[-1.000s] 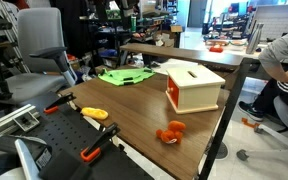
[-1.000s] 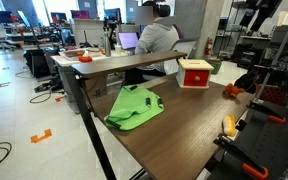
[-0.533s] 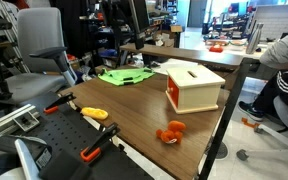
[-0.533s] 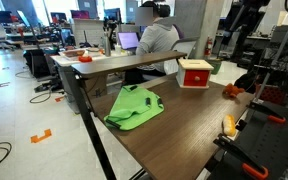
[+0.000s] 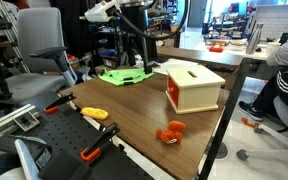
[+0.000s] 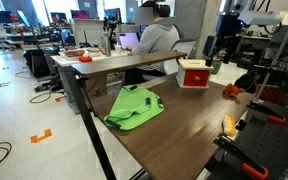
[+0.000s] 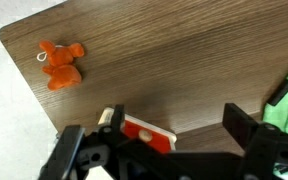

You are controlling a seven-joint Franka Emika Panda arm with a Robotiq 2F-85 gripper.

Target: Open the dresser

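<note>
Dresser (image 5: 196, 88) sits right of centre on the wood surface (image 5: 124, 105). Its orange-red drawer front faces lower left and is closed. Gripper (image 5: 138, 58) hangs at upper centre, apart from the dresser. Wrist view shows its jaws spread wide, holding nothing. Green sheet (image 5: 124, 75) lies just below the gripper in frame. Orange toy (image 5: 170, 132) lies lower centre.

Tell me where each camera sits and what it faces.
An exterior view: beside the brown wooden table, facing the small pale-wood dresser with orange-red drawer front; gripper beyond it.
An exterior view: beyond the flat green sheet, looking along the table; dark arm near the dresser.
Wrist view: looking down; open fingers frame the dresser.
Shared: the dresser, in all three.
</note>
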